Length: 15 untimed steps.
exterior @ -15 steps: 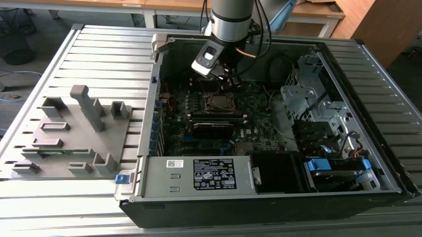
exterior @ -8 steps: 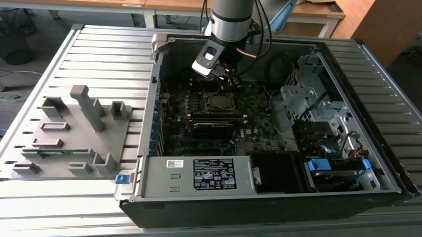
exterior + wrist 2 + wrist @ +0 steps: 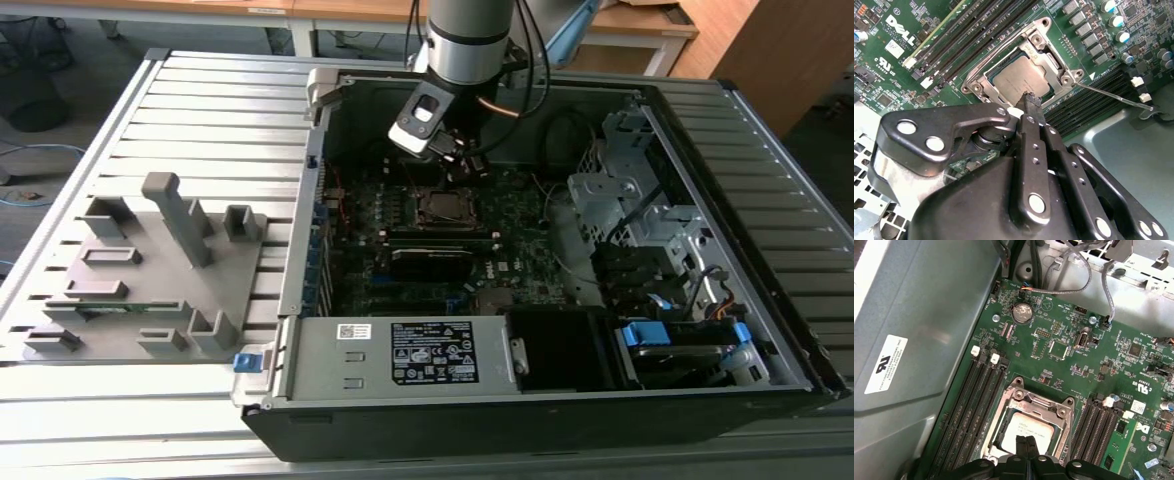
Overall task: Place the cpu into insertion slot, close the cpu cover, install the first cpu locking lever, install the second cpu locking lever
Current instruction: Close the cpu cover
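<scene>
The cpu point(image 3: 1016, 80) lies socketed under the lowered cover point(image 3: 1046, 50), a lever point(image 3: 1114, 95) seemingly unlatched, with empty fingers point(image 3: 1022, 447) pressed together just above.

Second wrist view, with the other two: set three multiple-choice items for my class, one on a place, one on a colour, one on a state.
1. Where is the cpu? A) on the grey rack outside the case B) seated on the motherboard C) on the power supply
2. What colour is the motherboard? A) blue B) red C) green
3. How is the cpu cover? A) lying flat around the cpu B) standing upright C) removed
Key: 1 B, the chip sits inside the frame; 2 C, green in both wrist views; 3 A, the frame rings the chip.
</scene>
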Motion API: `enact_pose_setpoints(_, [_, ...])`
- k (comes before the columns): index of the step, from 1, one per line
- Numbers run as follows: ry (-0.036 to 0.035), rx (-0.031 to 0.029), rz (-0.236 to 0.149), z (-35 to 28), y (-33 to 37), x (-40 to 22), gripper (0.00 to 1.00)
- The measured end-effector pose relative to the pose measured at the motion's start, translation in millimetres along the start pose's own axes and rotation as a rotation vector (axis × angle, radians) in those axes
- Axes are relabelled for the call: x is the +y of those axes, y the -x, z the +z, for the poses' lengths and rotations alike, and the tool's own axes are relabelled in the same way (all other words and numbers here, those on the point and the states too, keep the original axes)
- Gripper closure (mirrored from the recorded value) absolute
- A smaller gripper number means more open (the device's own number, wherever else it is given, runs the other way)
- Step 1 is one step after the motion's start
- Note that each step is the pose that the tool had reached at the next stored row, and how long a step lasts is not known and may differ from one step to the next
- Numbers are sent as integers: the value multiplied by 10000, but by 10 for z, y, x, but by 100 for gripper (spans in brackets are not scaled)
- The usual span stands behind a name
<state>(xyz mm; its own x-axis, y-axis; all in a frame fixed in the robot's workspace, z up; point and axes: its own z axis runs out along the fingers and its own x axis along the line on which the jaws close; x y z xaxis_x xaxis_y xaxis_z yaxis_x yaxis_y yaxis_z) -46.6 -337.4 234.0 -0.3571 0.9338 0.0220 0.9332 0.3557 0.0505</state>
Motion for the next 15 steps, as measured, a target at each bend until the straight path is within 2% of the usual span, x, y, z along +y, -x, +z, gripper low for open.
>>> enact_pose_setpoints(5, [-3, 9, -195, 0, 0, 0, 89])
enact_pose_setpoints(15, [-4, 10, -213, 0, 0, 0, 89])
